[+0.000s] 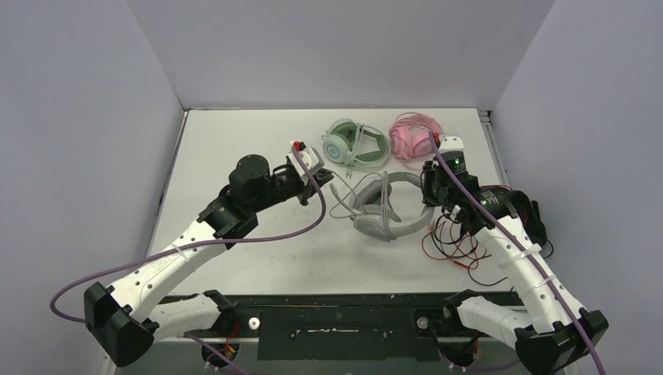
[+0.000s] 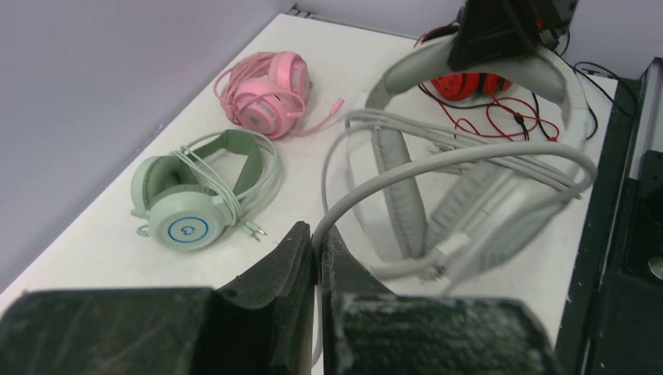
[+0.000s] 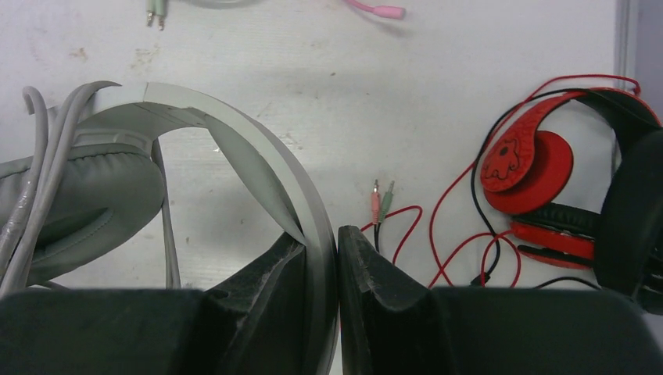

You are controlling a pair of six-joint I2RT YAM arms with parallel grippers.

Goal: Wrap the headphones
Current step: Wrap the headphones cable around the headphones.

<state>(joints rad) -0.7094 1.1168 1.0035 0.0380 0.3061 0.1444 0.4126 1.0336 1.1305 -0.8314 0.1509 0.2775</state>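
Where right claw clamps, grey headset cropped

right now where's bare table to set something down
Bare: far-left table, left of the mint headset, and the near strip between left arm and grey headset. Crowded: back right by the pink headset; red cables near right.

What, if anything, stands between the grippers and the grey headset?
Nothing visible does. The left gripper is shut on the cable of the grey headset, and the right gripper is shut on its headband. The red headset lies off to the side.
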